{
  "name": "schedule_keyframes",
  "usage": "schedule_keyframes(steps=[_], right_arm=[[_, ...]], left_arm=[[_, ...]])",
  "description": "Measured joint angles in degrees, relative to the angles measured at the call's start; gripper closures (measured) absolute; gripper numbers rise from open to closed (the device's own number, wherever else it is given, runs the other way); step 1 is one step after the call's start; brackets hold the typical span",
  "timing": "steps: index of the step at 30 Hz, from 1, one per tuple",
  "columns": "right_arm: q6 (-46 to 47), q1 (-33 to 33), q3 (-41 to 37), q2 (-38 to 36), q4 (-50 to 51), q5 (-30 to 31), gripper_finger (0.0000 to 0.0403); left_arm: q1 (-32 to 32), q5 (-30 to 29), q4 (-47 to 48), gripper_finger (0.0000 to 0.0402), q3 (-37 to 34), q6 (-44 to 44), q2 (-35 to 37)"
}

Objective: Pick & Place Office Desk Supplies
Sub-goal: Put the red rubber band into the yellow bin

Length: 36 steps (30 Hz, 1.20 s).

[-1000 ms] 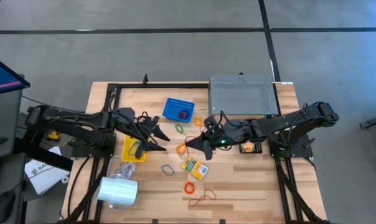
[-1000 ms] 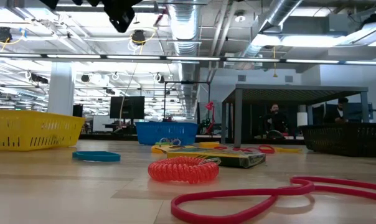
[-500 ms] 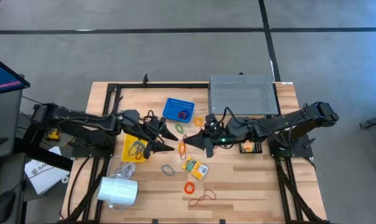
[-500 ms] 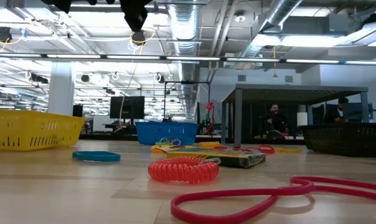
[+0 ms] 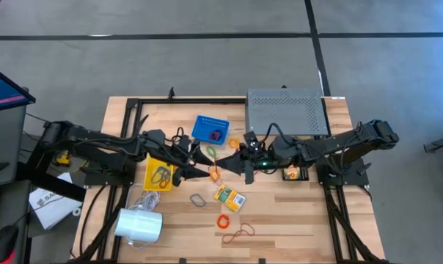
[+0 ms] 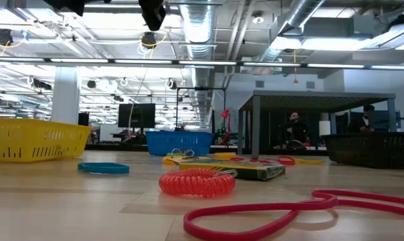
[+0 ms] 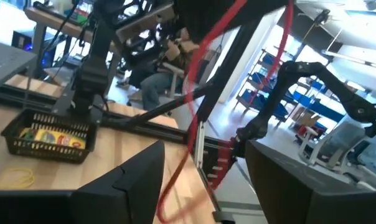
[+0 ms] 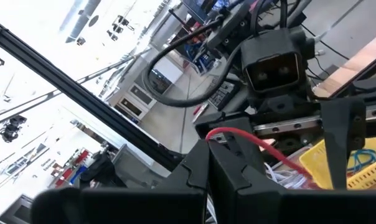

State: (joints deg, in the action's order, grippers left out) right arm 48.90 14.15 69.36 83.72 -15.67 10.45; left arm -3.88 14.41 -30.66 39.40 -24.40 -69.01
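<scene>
My right gripper [image 5: 225,163] [image 8: 213,149] is shut on a red-orange rubber band [image 7: 194,118], high above the table's middle. My left gripper [image 5: 204,163] [image 7: 203,180] faces it, open, with one finger on each side of the band; whether either finger touches it I cannot tell. On the table lie a yellow-green crayon box [image 5: 229,198], a teal-blue band, an orange coiled band [image 5: 223,220] [image 6: 196,182] and a long brownish-red band [image 5: 238,235] [image 6: 289,211]. The yellow basket [image 5: 149,185] holds teal-blue bands. The blue basket [image 5: 199,125] holds bands. My right gripper pinches one end of the rubber band [image 8: 228,132] between its two fingers, which point about level toward the table's left. The band is lifted clear of the table. It runs from the fingers down and across toward my left gripper.
A grey perforated shelf [image 5: 286,111] stands at the far right. A black basket [image 5: 302,180] with a crayon box sits under the right arm. A white cylinder with a cord [image 5: 139,225] lies at the near left. A green band [image 5: 210,150] and an orange band [image 5: 233,142] lie near the blue basket.
My left gripper has moved toward the table's right, closing in on my right gripper, and has tipped up to level, so that the band now stands between its open fingers. My right gripper has tipped its fingers up a little and stays shut on the band.
</scene>
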Motion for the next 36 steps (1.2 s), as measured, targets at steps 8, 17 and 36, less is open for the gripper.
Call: schedule_keyframes(steps=[8,17,36], right_arm=[[-0.5,0.1,0.0,0.0,-0.5,0.1,0.0403],[-1.4,1.0,0.0,0.0,-2.1,0.1,0.0403],[-4.0,1.4,0.0,0.0,-2.6,0.2,0.0264]], left_arm=[[-1.8,1.6,-0.5,0.0222,3.8,-0.5,-3.4],[-1.8,4.5,-0.1,0.0389,5.0,-3.7,-2.6],[-1.8,4.0,12.1,0.0401,5.0,-5.7,6.9]])
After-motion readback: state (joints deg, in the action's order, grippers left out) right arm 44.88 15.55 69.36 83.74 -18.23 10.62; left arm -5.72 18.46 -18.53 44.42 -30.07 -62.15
